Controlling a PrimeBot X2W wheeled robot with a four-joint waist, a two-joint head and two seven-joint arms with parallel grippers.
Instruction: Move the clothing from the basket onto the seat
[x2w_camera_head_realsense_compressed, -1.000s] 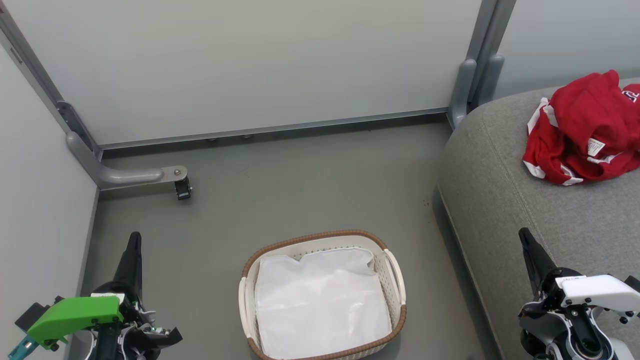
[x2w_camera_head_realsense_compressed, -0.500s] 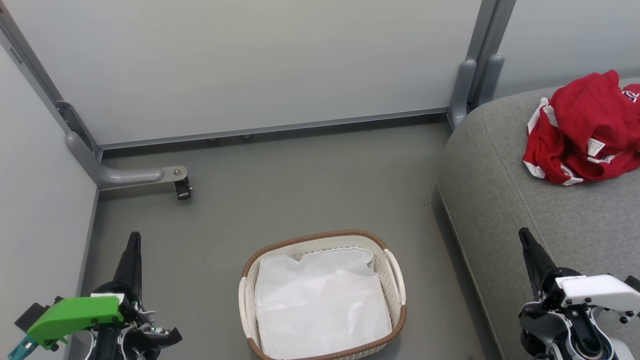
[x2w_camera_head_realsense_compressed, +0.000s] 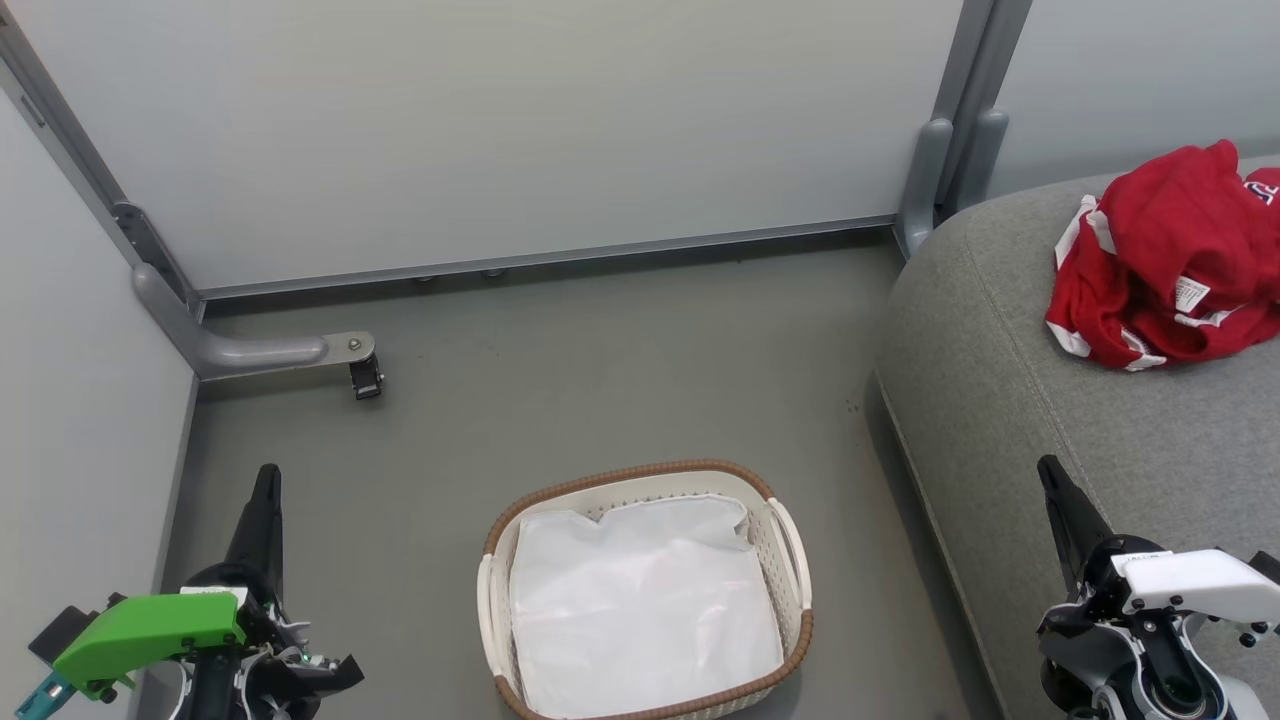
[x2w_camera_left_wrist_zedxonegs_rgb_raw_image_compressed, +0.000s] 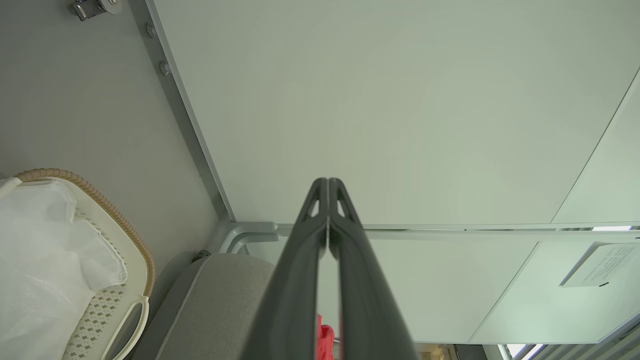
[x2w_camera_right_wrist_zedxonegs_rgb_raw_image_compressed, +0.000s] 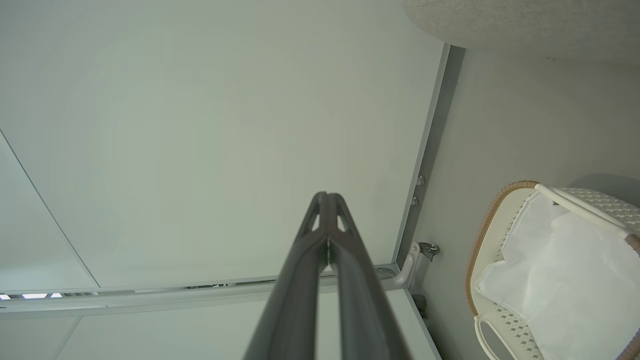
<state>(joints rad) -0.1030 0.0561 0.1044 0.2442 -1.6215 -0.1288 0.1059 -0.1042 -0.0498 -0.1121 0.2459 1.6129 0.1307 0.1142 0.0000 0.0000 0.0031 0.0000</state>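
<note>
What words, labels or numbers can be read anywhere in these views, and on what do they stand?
No text can be read.
White tag on the clothing: print too small to read.
White lettering at the clothing's upper right: partly hidden, unreadable.
Paper sign on the wall, left wrist view: lines of print, too blurred to read.

The clothing (x2w_camera_head_realsense_compressed: 1170, 260) runs off the edge at 3 o'clock, and its tag (x2w_camera_head_realsense_compressed: 1192, 293) is too small to read. The basket (x2w_camera_head_realsense_compressed: 630, 475) is cut off at 6 o'clock.
</note>
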